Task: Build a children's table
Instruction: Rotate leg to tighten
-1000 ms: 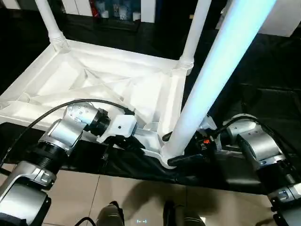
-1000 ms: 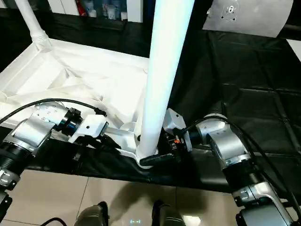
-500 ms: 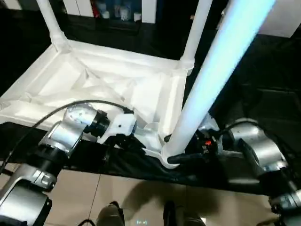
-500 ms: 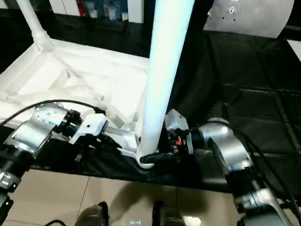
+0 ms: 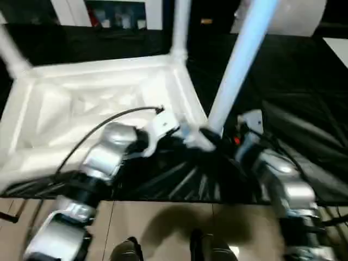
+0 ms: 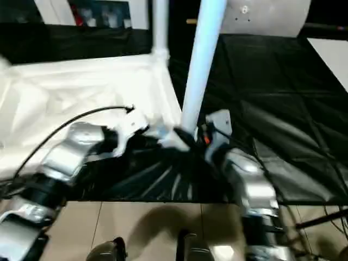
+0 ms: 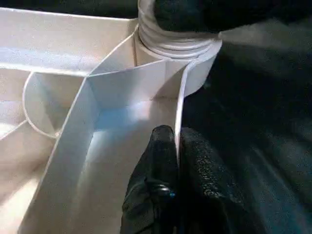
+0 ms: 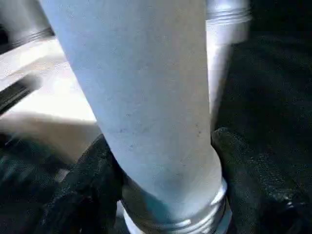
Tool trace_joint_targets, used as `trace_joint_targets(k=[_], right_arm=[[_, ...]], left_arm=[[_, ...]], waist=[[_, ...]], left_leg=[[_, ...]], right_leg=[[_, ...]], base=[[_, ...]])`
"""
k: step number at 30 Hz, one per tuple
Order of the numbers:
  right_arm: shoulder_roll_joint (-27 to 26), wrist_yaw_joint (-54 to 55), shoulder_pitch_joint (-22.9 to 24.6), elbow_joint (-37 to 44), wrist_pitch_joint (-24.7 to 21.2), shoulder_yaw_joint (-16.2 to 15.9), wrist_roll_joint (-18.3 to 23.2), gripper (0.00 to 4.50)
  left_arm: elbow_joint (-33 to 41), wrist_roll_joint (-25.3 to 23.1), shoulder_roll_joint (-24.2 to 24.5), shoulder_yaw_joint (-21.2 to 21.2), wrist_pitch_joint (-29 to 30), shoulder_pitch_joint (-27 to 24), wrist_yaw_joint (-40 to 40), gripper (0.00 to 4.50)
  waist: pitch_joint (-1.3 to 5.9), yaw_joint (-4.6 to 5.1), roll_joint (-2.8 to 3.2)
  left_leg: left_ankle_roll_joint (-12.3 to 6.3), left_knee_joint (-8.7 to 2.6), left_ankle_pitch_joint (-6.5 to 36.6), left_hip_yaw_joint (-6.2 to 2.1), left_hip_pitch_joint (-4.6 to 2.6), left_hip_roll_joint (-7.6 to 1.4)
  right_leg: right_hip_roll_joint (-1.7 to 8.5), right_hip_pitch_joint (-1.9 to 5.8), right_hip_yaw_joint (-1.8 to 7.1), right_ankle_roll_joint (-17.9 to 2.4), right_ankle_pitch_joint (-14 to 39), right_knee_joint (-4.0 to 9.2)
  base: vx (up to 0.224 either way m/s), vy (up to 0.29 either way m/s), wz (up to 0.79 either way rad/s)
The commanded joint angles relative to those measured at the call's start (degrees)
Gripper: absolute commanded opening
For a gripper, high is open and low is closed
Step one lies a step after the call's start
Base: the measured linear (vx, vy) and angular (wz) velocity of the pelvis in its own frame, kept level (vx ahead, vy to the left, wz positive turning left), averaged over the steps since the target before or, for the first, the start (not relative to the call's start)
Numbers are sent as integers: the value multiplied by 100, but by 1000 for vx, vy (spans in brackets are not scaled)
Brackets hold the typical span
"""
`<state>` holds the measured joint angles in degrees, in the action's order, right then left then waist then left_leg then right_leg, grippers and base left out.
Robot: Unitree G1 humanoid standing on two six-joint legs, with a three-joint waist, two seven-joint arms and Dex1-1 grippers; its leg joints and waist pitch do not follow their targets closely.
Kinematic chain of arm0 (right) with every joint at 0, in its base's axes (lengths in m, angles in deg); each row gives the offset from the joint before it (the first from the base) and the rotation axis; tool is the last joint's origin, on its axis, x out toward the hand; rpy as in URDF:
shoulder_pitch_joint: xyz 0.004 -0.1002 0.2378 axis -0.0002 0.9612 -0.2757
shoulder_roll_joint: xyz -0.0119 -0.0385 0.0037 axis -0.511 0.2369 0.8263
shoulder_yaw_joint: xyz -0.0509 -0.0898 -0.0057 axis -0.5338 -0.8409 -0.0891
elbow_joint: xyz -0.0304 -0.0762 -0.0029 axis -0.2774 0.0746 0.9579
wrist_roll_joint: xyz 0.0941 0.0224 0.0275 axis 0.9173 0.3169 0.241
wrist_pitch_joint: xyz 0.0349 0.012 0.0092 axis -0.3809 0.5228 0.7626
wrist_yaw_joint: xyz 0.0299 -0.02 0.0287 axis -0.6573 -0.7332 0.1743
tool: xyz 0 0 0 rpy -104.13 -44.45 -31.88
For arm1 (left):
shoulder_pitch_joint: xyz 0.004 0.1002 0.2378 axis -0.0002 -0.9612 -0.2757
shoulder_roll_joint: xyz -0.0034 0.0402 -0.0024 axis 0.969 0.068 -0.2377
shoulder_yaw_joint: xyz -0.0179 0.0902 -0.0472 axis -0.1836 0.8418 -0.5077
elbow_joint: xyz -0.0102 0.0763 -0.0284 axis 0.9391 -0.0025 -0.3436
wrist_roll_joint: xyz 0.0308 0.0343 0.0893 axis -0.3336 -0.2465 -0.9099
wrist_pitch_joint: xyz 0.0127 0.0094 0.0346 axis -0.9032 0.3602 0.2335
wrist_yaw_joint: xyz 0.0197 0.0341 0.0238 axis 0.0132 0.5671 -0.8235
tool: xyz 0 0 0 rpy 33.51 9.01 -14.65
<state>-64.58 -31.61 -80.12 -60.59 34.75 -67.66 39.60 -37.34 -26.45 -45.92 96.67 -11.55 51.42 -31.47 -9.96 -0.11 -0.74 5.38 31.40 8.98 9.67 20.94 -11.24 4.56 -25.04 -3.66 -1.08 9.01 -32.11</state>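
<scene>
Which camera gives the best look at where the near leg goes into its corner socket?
The left wrist view: the corner socket sits close up with its ribbed collar sharp. The right wrist view shows the near leg and collar between black fingers; both eye views show the joint small and blurred.

Upside-down children's table with legs upright

White ribbed underside faces up on black sheeting; one tapered leg stands in the near corner socket at about 4 o'clock, another leg at the 1 o'clock corner.

Near leg cut off at top edge; far-left leg blurred; shelf items at 12 o'clock unreadable.
</scene>
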Motion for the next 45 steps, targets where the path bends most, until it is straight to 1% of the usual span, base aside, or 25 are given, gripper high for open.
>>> trace_joint_targets(k=[1, 3, 4, 5, 7, 10, 11, 12, 15, 17, 18, 21, 22, 24, 26, 27, 29, 33, 35, 37, 38, 41, 42, 43, 45], right_arm=[[-818, 823, -113, -213, -204, -389, -15, 256], [-958, 1146, -152, -231, -155, -319, -138, 256], [-1041, 1295, -177, -261, -106, -294, -171, 256], [-1080, 1364, -189, -277, -82, -284, -182, 256], [-1171, 1637, -236, -335, -31, -276, -308, 256], [-1170, 1645, -251, -365, 145, -300, -428, 256], [-1146, 1628, -238, -354, 224, -293, -446, 291], [-1146, 1628, -238, -354, 224, -293, -446, 291], [-1068, 1570, -218, -322, 318, -284, -407, 330], [-847, 1276, -163, -192, 432, -233, -308, 353], [-709, 1055, -118, -85, 474, -210, -227, 365], [-399, 555, -13, 131, 529, -168, -60, 382], [-101, 90, 61, 288, 525, -148, 98, 391], [68, -166, 96, 364, 527, -143, 183, 414], [570, -884, 172, 526, 510, -222, 315, 424], [766, -1186, 195, 584, 460, -264, 387, 430], [1051, -1580, 216, 630, 485, -332, 432, 446], [1846, -2882, 161, 513, 538, -597, 584, 446], [1927, -3059, 150, 499, 524, -638, 620, 446], [2282, -3842, 80, 488, 334, -885, 796, 446], [2282, -3842, 80, 488, 334, -885, 796, 446], [2458, -4243, 29, 475, 173, -1016, 885, 446], [2556, -4444, -12, 419, 174, -1115, 867, 446], [2785, -4959, -69, 314, 190, -1377, 788, 446], [2868, -5141, -86, 281, 186, -1477, 763, 446]], left_arm=[[-45, 28, -662, -457, 293, 157, -1503, 0], [47, -34, -762, -487, 410, 159, -1643, 0], [115, -91, -791, -447, 453, 154, -1683, 0], [148, -117, -803, -424, 474, 152, -1700, 0], [264, -202, -752, -229, 482, 123, -1619, 0], [374, -320, -609, -4, 485, 21, -1376, 0], [411, -348, -534, 70, 477, -21, -1264, 0], [411, -348, -534, 70, 477, -21, -1264, 0], [472, -314, -473, 86, 508, -75, -1192, 0], [524, -238, -267, 188, 285, -198, -860, 0], [541, -205, -159, 232, 172, -262, -685, 0], [533, -142, 55, 293, -56, -374, -392, 0], [500, -100, 244, 342, -280, -436, -132, 0], [484, -80, 348, 374, -411, -463, 15, 0], [464, -15, 621, 477, -774, -524, 461, 0], [472, 15, 720, 516, -823, -548, 618, 0], [463, 38, 876, 588, -985, -577, 850, 0], [408, 189, 1311, 788, -1674, -653, 1744, 0], [417, 234, 1332, 791, -1690, -662, 1840, 0], [409, 356, 1508, 919, -1935, -656, 2383, 0], [409, 356, 1508, 919, -1935, -656, 2383, 0], [390, 446, 1609, 993, -2042, -645, 2687, 0], [338, 476, 1681, 1057, -2210, -629, 2897, 0], [221, 483, 1802, 1176, -2518, -574, 3286, 0], [174, 474, 1836, 1212, -2639, -550, 3409, 0]], waist=[[353, 3, -92], [355, 20, -80], [357, 25, -95], [357, 25, -95], [380, 25, -72], [404, 12, -61], [415, 16, -64], [425, 18, -60], [446, 24, -56], [460, 27, -50], [456, 44, -56], [441, 37, -51], [431, 42, -61], [404, 33, -62], [393, 35, -81], [399, 20, -70], [405, 11, -66], [424, -27, -57], [424, -40, -52], [436, -67, -59], [425, -87, -55], [419, -155, -64], [413, -175, -75], [406, -179, -92], [392, -200, -92]], left_leg=[[-235, -392, 1632, -57, -12, -75], [-281, -393, 1706, -45, -25, -67], [-363, -389, 1696, -22, -18, -59], [-363, -389, 1696, -22, -18, -59], [-441, -383, 1498, -13, 19, -61], [-530, -358, 1332, 11, 4, -74], [-558, -343, 1204, 16, 24, -69], [-595, -331, 1035, 18, 43, -65], [-695, -305, 764, 35, 44, -58], [-783, -288, 579, 26, 73, -51], [-860, -280, 511, 34, 61, -69], [-922, -276, 576, 42, 56, -78], [-912, -281, 649, 47, 54, -81], [-820, -299, 897, 42, 40, -92], [-731, -306, 1003, 43, 36, -97], [-722, -299, 999, 41, 28, -101], [-737, -296, 952, 45, 20, -111], [-797, -278, 870, 54, 6, -110], [-853, -273, 868, 61, -7, -132], [-904, -263, 802, 57, -13, -129], [-937, -265, 803, 66, -26, -148], [-910, -261, 841, 75, -36, -161], [-858, -266, 900, 68, -30, -155], [-826, -269, 938, 72, -27, -159], [-765, -270, 1076, 64, -22, -156]], right_leg=[[315, 269, 195, -467, 3348, 514], [284, 258, 197, -539, 2998, 492], [275, 262, 212, -589, 2688, 469], [275, 262, 212, -589, 2688, 469], [282, 287, 226, -679, 2270, 420], [278, 290, 240, -828, 1846, 373], [280, 311, 244, -897, 1660, 348], [277, 333, 244, -969, 1408, 316], [274, 360, 245, -1129, 936, 266], [270, 401, 239, -1226, 651, 224], [268, 396, 242, -1292, 538, 212], [275, 406, 248, -1339, 609, 225], [276, 398, 248, -1334, 754, 242], [285, 386, 249, -1212, 1297, 299], [276, 377, 253, -1116, 1560, 317], [287, 379, 265, -1090, 1608, 309], [271, 372, 265, -1143, 1458, 290], [272, 366, 266, -1260, 1290, 268], [277, 359, 273, -1373, 1139, 243], [268, 371, 268, -1450, 1015, 215], [278, 352, 279, -1478, 993, 217], [291, 339, 288, -1488, 1121, 220], [296, 342, 282, -1459, 1275, 223], [298, 339, 287, -1428, 1347, 231], [300, 340, 283, -1336, 1609, 251]], base=[[0, 0, 0], [0, 0, 0], [0, 0, 0], [0, 0, 0], [0, 0, 0], [0, 0, 0], [54, -18, 3], [54, -18, 3], [18, -6, 1], [0, 0, 0], [0, 0, 0], [0, 0, 0], [0, 0, 0], [0, 0, 0], [0, 0, 0], [0, 0, 0], [0, 0, 0], [0, 0, 0], [0, 0, 0], [0, 0, 0], [0, 0, 0], [0, 0, 0], [0, 0, 0], [0, 0, 0], [0, 0, 0]])
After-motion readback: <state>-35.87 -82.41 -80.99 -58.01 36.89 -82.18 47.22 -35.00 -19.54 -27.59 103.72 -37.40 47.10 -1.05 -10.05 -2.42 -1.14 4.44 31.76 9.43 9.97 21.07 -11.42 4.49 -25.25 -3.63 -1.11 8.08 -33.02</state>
